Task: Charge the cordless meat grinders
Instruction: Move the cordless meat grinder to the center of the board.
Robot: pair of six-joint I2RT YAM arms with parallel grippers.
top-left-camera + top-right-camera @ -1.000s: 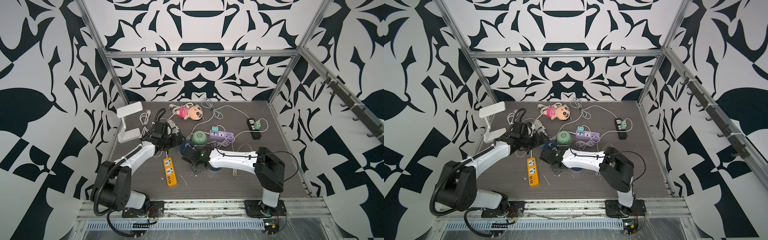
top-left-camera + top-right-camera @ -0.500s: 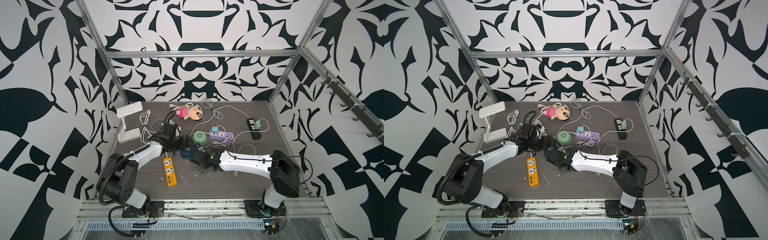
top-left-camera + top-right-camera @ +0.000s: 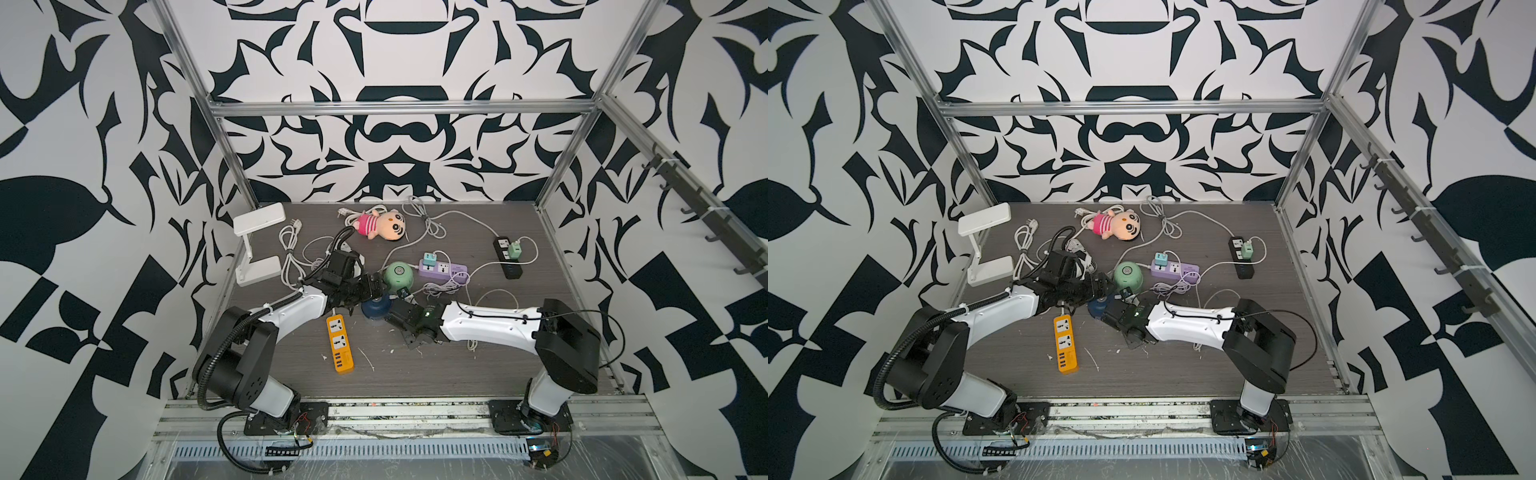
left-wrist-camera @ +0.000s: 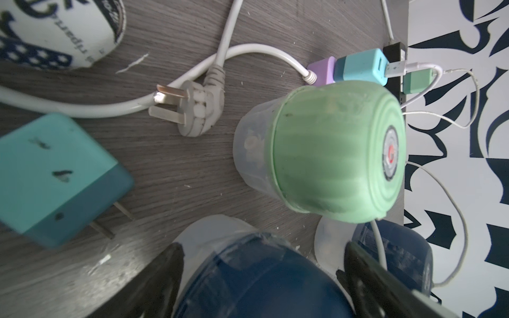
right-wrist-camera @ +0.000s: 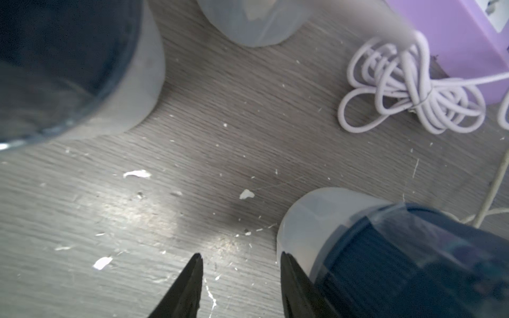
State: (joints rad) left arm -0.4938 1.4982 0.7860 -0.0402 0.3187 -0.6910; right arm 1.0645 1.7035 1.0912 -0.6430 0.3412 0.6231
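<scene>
Three cordless meat grinders stand mid-table. The mint green one (image 3: 398,276) (image 4: 330,154) is upright beside the purple strip. A dark blue one (image 3: 376,309) (image 4: 261,275) sits on the table between the wide-spread fingers of my left gripper (image 3: 376,296) (image 4: 260,264), which straddles it, open. A second dark blue grinder (image 4: 399,261) (image 5: 399,261), with a white cable at it, lies just outside one finger of my right gripper (image 5: 241,258). That gripper is open over bare table. In both top views the right wrist hides this grinder.
An orange power strip (image 3: 340,344) lies in front of the left gripper. A purple strip (image 3: 442,269) with a teal adapter and a black strip (image 3: 507,257) sit further back right. A loose teal adapter (image 4: 55,179), a white plug (image 4: 190,110), coiled cables, a plush doll (image 3: 380,224) and a white lamp (image 3: 257,245) are around.
My left arm has swung right from the cable pile until its jaws stand around the dark blue grinder. The right arm has drawn back to the right, its elbow shifting right, and its jaws have widened slightly.
</scene>
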